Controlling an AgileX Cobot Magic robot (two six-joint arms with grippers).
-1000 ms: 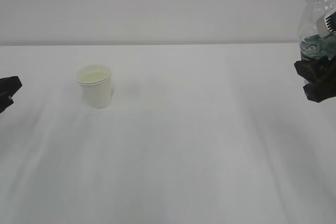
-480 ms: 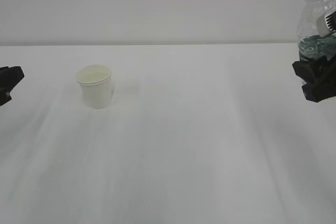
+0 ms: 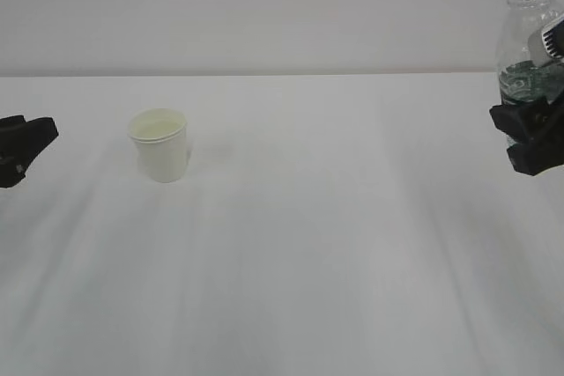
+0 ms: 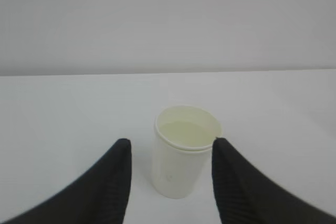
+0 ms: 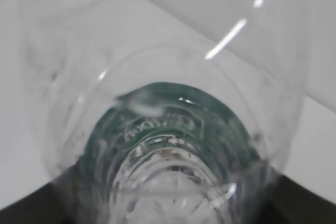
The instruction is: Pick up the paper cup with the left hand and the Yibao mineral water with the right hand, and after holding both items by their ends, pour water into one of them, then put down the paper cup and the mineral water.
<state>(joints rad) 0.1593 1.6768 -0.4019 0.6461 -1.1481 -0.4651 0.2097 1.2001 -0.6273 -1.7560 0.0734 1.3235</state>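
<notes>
A: Where does the paper cup (image 3: 159, 155) stand?

B: Upright on the white table (image 3: 300, 253), left of the middle in the exterior view, on its own, with nothing touching it. Its rolled rim faces up and the inside is pale yellowish.

A: And from the left wrist view?

B: The paper cup (image 4: 184, 149) sits ahead of the left hand (image 4: 168, 182), framed between the two black fingers (image 4: 113, 177). The prongs stand apart, but less than the cup's width, with a gap on the left side. On the right, the fingertip overlaps the rim in the picture, but does not touch it. The jaws are parted and hold nothing.

A: How near is that hand in the exterior view?

B: The left hand (image 3: 26, 149) shows only as a black tip at the left edge, near the cup's height and apart from it.

A: The Yibao mineral water?

B: The Yibao mineral water (image 3: 531, 37) is at the far right edge, upright, its capless neck on top and the dark green label low on the clear body. The right hand (image 3: 531, 134) grips it around the lower part, jaws closed on the bottle. Whether its base touches the table cannot be told.

A: Does the right wrist view add anything?

B: It looks along the clear ribbed bottle (image 5: 163, 129) from very close, with green label print showing through the plastic and dark gripper parts at the lower corners.
</notes>
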